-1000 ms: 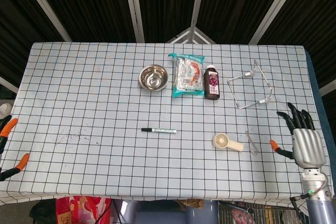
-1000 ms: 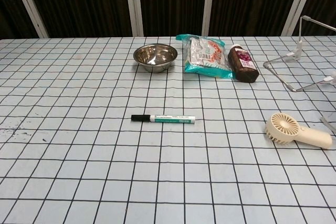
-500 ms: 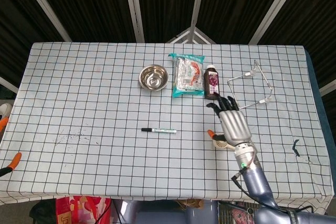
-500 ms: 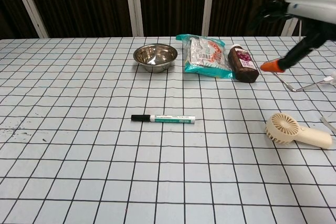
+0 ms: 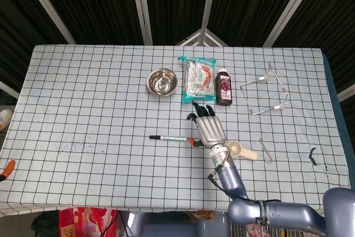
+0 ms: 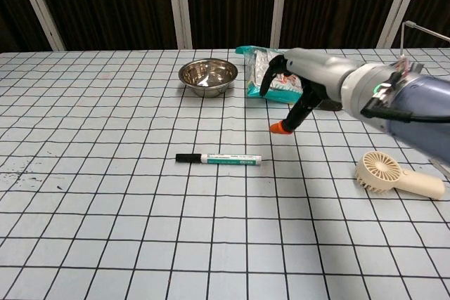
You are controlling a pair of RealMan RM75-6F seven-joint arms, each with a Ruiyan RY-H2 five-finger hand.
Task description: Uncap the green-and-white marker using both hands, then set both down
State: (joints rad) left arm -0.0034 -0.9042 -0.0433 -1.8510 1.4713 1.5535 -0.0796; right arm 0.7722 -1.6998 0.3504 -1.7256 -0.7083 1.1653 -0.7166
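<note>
The green-and-white marker (image 5: 167, 137) (image 6: 219, 159) lies flat on the checked tablecloth, its black cap pointing left. My right hand (image 5: 207, 127) (image 6: 295, 86) hovers just right of the marker's white end, fingers spread and holding nothing. Its orange thumb tip (image 6: 280, 128) hangs above the cloth, a short way from the marker. Of my left hand (image 5: 5, 166) only an orange fingertip shows at the lower left edge of the head view, far from the marker.
A steel bowl (image 5: 162, 81) (image 6: 207, 76), a snack packet (image 5: 199, 79) (image 6: 266, 67) and a dark bottle (image 5: 223, 87) stand behind the marker. A small cream fan (image 5: 239, 151) (image 6: 394, 173) lies right of the hand, a wire stand (image 5: 265, 89) further back right.
My right hand has swept left from the table's right edge to just beside the marker. The left hand has slid left almost out of the head view.
</note>
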